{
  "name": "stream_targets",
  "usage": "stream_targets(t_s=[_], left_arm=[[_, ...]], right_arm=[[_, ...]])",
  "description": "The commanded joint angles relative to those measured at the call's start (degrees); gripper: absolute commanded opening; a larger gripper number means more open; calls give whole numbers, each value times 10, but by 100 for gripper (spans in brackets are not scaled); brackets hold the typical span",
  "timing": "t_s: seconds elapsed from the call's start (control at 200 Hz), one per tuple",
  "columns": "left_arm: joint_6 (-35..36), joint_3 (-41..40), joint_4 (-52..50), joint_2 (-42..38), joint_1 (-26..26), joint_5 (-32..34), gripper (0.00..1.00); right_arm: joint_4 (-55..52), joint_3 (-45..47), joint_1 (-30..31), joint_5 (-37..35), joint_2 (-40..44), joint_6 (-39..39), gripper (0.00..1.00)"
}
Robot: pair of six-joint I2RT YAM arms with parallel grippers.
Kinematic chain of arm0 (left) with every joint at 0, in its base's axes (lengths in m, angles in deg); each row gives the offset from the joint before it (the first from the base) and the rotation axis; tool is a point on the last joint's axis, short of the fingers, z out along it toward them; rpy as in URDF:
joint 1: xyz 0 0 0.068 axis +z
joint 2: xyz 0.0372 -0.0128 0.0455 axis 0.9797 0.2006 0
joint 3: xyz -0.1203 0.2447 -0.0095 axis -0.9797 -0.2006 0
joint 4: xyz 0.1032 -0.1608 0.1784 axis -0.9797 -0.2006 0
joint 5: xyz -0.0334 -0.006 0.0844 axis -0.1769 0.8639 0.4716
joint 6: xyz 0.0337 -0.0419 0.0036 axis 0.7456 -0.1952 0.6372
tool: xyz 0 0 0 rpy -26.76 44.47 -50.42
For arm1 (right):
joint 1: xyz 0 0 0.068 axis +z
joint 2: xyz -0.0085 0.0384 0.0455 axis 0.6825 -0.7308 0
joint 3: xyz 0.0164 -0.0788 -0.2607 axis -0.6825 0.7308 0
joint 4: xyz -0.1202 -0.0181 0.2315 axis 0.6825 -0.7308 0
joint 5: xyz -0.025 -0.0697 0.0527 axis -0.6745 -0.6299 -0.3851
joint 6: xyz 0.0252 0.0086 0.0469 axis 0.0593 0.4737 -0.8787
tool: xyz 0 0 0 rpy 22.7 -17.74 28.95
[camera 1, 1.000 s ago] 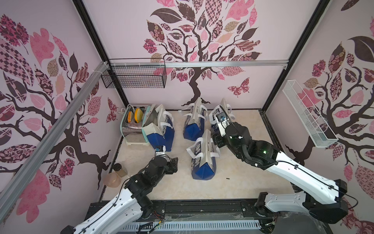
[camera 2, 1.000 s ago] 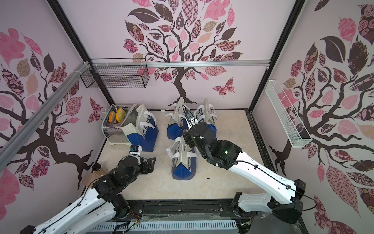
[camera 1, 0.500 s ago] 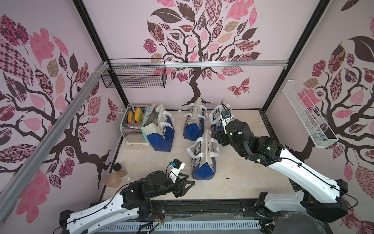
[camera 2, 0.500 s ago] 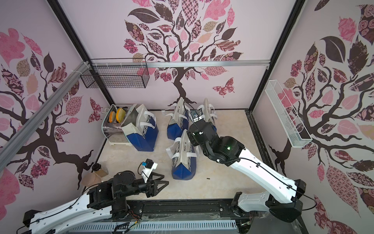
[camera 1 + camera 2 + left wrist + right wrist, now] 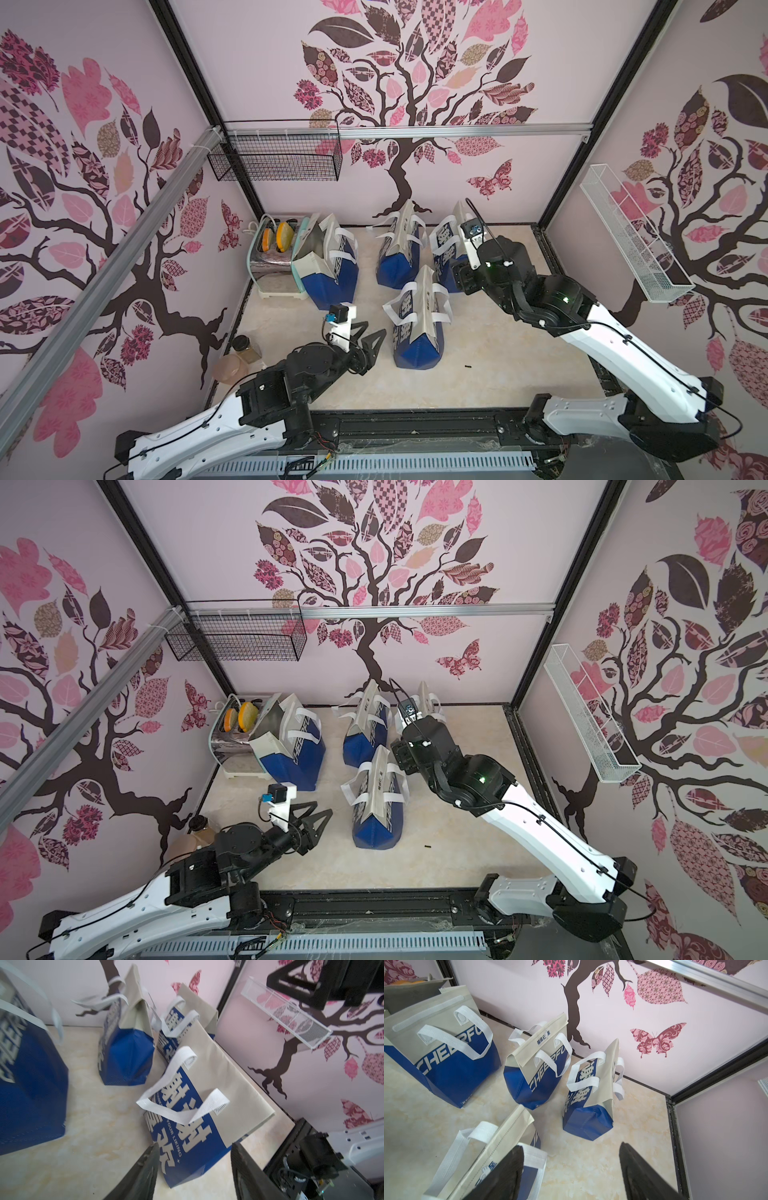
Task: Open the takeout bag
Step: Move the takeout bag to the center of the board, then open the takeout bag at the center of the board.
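Blue-and-beige non-woven takeout bag (image 5: 417, 332), top seam closed and white handles (image 5: 209, 1105) hanging loose, stands on the marble-patterned tabletop (image 5: 478, 374) between the two pincers. Left pincer (image 5: 375, 327), jaws apart and empty, points at the bag's printed side from just beside it; no contact is visible. Right pincer (image 5: 570, 1147), jaws also spread and empty, hovers above the bag's upper edge on the far side. One finger (image 5: 504, 1174) overlaps that edge in the right wrist view, and contact cannot be judged. Beyond the right pincer stand three further bags (image 5: 399, 257).
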Motion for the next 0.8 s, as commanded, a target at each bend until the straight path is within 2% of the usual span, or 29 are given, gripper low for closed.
stream_targets(t_s=[0.0,0.11,0.225,0.395,0.59,0.795], left_arm=[[37,11,-16,-6,7,99,58],[54,33,1,59,43,115,59],[47,56,63,159,129,48,59],[38,99,184,307,243,-56,67],[68,168,274,461,269,-135,68],[49,182,366,543,281,-193,65]], right_arm=[[23,-32,-8,33,-31,36,76],[37,-42,-9,39,-52,35,76],[44,-45,-9,42,-69,26,75],[51,-52,-10,34,-84,28,75],[76,-53,-12,13,-94,57,74],[104,-55,-25,6,-107,91,73]])
